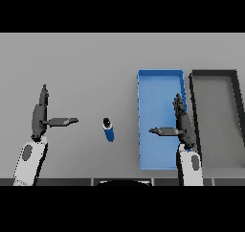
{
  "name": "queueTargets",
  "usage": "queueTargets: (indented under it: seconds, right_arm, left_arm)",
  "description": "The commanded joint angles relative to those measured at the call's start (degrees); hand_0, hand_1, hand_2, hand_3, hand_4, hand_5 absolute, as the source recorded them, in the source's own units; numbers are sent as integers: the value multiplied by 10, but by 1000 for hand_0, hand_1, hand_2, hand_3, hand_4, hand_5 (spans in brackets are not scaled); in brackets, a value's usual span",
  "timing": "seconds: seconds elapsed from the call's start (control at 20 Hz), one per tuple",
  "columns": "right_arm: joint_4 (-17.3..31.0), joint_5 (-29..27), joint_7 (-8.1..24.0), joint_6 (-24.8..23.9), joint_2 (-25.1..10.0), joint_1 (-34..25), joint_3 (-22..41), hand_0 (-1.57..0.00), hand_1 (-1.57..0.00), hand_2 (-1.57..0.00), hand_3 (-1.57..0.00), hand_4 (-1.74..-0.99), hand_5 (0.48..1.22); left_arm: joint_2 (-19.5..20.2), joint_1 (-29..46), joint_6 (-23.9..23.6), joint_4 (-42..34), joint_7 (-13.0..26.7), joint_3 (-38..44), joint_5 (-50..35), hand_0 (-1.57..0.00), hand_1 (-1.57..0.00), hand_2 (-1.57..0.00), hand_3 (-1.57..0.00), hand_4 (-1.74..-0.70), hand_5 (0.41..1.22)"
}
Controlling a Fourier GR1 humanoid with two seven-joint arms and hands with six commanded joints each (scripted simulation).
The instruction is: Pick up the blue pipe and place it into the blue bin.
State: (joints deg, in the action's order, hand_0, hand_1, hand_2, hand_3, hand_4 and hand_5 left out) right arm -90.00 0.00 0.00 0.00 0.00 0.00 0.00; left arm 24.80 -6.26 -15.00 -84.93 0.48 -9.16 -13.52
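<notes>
The right hand (181, 125) and its forearm are covering part of the blue bin's (143, 121) right wall and some of its floor. The grey table (86, 58) is running out of view at the top, left and right. Both forearms are being cut off near the lower edge.

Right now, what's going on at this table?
Nothing is held yet. The blue pipe lies on the grey table between the hands, left of the blue bin. The left hand hovers open to the pipe's left; the right hand is open over the bin. A dark bin sits further right.
</notes>
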Motion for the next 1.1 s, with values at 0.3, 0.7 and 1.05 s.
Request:
queueTargets:
  seconds: [0.3,0.7,1.05]
  right_arm:
    - [-28,40,-33,18,-46,23,20,1,1,1,1,-1210,594]
    - [-58,117,-43,34,-97,42,63,1,1,1,1,-1182,583]
    - [-70,96,-32,44,-95,37,58,1,1,1,1,-1225,580]
  left_arm:
    - [35,17,60,-24,-31,-32,11,1,1,1,1,-967,594]
    - [114,28,194,-32,-84,-60,5,1,1,1,1,-965,590]
    - [141,59,257,-135,-14,-137,14,1,1,1,1,-1018,512]
